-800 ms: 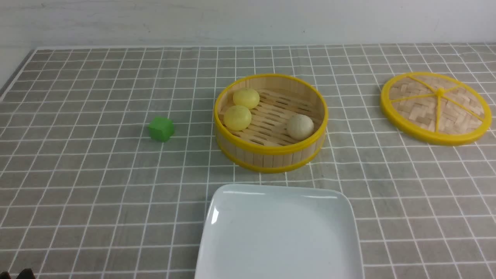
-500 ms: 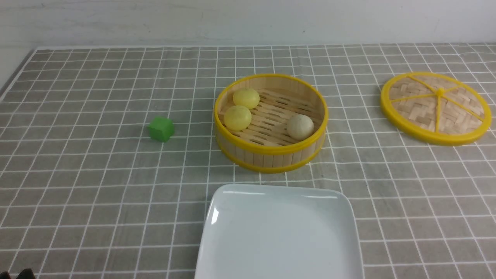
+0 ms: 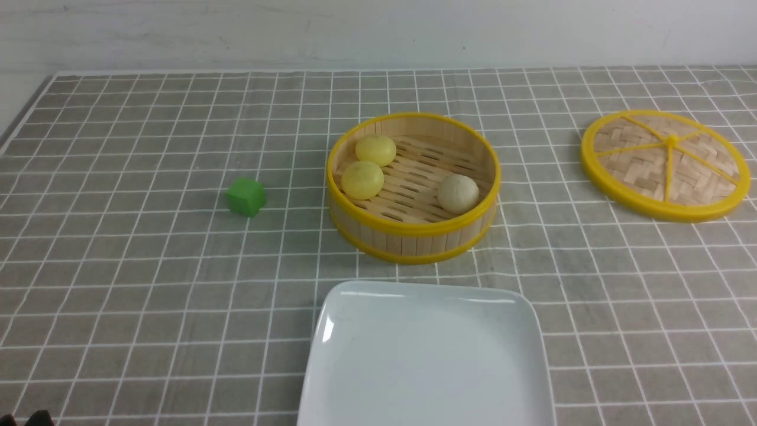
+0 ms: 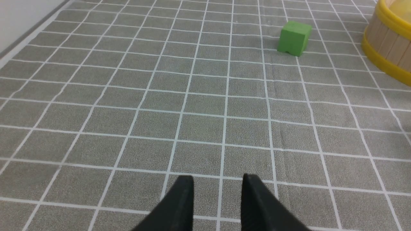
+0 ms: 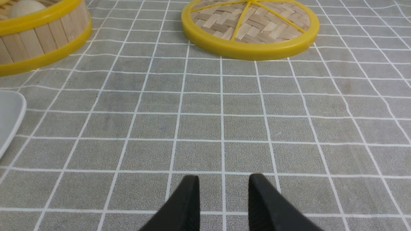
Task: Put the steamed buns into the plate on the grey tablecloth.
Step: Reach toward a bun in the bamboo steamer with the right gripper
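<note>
Steamed buns: all three inside bamboo steamer, centre of front frame, upper half; two pale yellow close together at its left wall, beige one toward the right. Plate at bottom centre, just below steamer, on grey tablecloth. Left gripper: jaws partly apart, nothing between them, over bare cloth, well apart from buns; green cube lying between. Right gripper: likewise parted and empty, well apart from steamer and lid

Bright even light, soft faint shadows, glare streaks on the plate rim, all views sharp
</note>
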Action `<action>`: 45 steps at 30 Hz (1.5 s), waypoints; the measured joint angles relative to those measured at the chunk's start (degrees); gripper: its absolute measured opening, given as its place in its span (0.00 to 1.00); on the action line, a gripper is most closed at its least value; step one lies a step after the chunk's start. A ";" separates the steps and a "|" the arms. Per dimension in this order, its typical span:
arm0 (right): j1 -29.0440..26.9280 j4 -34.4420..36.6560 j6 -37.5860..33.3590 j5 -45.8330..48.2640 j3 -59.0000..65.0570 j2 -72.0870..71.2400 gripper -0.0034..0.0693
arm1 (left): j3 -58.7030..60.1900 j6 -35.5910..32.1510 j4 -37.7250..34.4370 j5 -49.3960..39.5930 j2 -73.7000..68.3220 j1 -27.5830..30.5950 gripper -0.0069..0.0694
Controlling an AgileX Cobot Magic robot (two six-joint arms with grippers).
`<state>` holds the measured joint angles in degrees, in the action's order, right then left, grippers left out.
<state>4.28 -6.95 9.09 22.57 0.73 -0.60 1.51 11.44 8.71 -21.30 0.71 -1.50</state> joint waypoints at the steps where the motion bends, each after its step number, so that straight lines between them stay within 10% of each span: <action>1: 0.00 0.00 0.00 0.00 0.00 0.00 0.38 | 0.00 0.00 0.00 0.00 0.00 0.00 0.41; 11: 0.00 1.70 1.32 -0.31 0.05 0.00 0.38 | 0.00 0.00 0.00 0.00 0.00 0.00 0.41; 19: 0.00 26.28 19.70 -1.88 0.45 0.00 0.38 | 0.00 0.00 0.00 0.00 0.00 0.00 0.41; 26: 0.00 31.85 21.70 -4.62 0.67 0.00 0.38 | 0.00 0.00 0.00 0.00 0.00 0.00 0.41; 33: 0.00 28.27 7.36 -5.05 -13.38 5.31 0.21 | 0.00 0.00 0.05 0.00 0.00 0.00 0.41; 38: 0.00 24.94 -1.32 18.64 -33.83 27.42 0.03 | 0.00 0.00 0.05 0.00 0.00 0.00 0.41; 45: 0.00 44.48 -27.85 38.29 -45.63 59.59 0.04 | 0.00 0.00 0.12 0.00 0.00 0.00 0.41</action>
<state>4.28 37.54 -18.76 60.86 -44.90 58.99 1.51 11.44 8.82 -21.30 0.71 -1.50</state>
